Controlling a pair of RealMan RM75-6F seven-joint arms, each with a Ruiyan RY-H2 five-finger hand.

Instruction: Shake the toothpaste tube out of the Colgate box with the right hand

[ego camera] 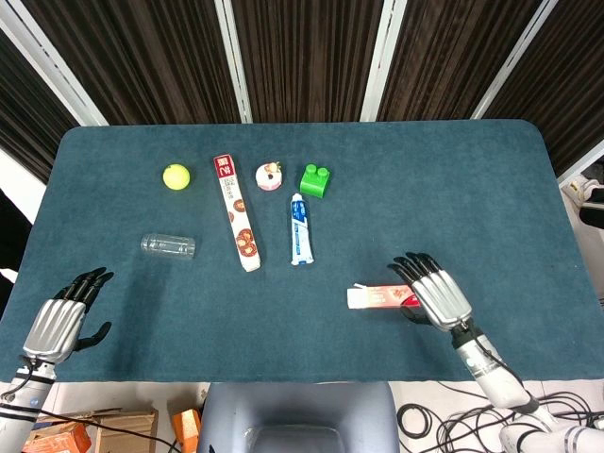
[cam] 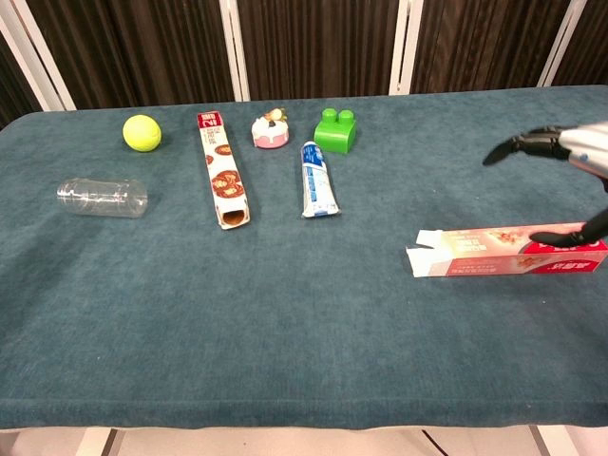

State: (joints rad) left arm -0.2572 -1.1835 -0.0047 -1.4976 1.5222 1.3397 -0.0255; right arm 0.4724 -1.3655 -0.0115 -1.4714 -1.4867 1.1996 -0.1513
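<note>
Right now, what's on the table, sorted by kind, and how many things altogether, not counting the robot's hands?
Boxes: 2, the Colgate box and the long red snack box
Toothpaste tubes: 1
Balls: 1, yellow
Clear bottles: 1
Green building blocks: 1
Small pink cake toys: 1
Total: 7

Teal table [ego camera: 491, 179] w/ toothpaste tube [ego camera: 300, 230] mid; Colgate box [ego camera: 380, 297] right-front of it, snack box [ego camera: 236, 212], ball [ego camera: 176, 176], bottle [ego camera: 168, 246] left, green block [ego camera: 315, 180] behind.
</note>
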